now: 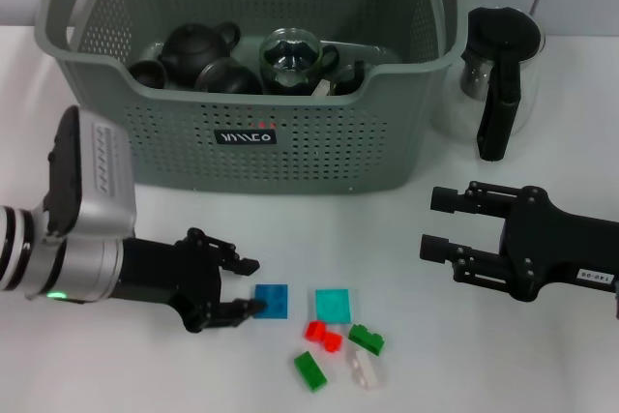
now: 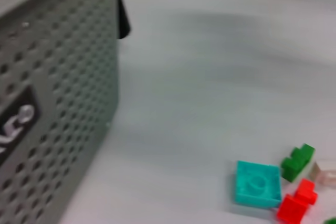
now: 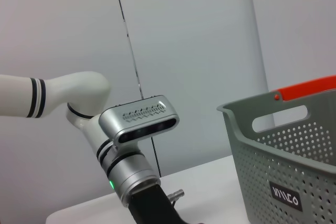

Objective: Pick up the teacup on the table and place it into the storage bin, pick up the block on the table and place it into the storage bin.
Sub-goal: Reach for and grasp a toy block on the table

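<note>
Head view: left gripper (image 1: 253,286) low over the table (image 1: 116,374), jaws spread, tips just beside the blue block (image 1: 272,300), which lies flat & roughly square, so no clear long axis. Storage bin (image 1: 290,147) stands behind, long side w/ black label facing the robot; dark teapot (image 1: 198,45) & teacups (image 1: 227,77) inside. Right gripper (image 1: 435,231) hovers at right, jaws apart, near the glass pitcher (image 1: 498,70). Left wrist view alone shows the teal block (image 2: 256,183) close up, but not the blue one. Right wrist view shows only the bin's end and the left arm.
</note>
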Controlling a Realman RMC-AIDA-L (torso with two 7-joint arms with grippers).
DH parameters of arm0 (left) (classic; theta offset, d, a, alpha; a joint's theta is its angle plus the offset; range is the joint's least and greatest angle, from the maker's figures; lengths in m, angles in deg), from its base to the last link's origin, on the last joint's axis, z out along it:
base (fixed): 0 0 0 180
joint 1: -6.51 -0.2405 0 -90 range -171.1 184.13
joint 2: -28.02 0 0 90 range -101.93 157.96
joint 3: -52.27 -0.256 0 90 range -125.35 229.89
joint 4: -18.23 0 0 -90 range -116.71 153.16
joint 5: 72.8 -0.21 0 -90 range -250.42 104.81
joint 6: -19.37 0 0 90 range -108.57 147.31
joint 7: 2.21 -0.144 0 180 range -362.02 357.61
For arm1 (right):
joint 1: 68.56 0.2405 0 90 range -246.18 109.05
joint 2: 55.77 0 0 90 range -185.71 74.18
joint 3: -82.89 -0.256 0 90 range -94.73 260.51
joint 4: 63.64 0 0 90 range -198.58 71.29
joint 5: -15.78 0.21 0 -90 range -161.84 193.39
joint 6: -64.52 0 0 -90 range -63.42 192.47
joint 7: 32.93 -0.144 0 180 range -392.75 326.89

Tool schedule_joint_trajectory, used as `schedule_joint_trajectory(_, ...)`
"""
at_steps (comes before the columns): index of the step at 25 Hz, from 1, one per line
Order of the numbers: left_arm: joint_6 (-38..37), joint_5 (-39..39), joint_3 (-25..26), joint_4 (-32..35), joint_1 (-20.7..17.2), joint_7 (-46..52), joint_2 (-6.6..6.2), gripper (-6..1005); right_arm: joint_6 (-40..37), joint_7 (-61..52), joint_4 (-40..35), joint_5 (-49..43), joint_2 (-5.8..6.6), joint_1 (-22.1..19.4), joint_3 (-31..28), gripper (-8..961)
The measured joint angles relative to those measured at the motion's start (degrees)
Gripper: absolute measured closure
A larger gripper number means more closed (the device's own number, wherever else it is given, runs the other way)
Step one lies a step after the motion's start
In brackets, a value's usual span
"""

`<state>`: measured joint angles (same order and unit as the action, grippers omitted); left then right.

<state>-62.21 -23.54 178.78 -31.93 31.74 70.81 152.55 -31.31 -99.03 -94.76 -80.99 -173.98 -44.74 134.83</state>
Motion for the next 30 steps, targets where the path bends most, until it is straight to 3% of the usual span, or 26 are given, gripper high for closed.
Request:
schedule_joint_trajectory(12, 1.14, 3.83, -2.19, 1.36, -0.45, -6.17, 0.14, 417, 0.04, 0.01, 0.0, 0.0, -0.07, 0.22, -0.09, 312)
schedule_joint_trajectory(30, 4.94, 3.79, -4.52, 4.53, 0.09, -5.87, 0.0, 424, 0.57, 0.01, 0.0, 0.0, -0.09, -0.33, -0.09, 311)
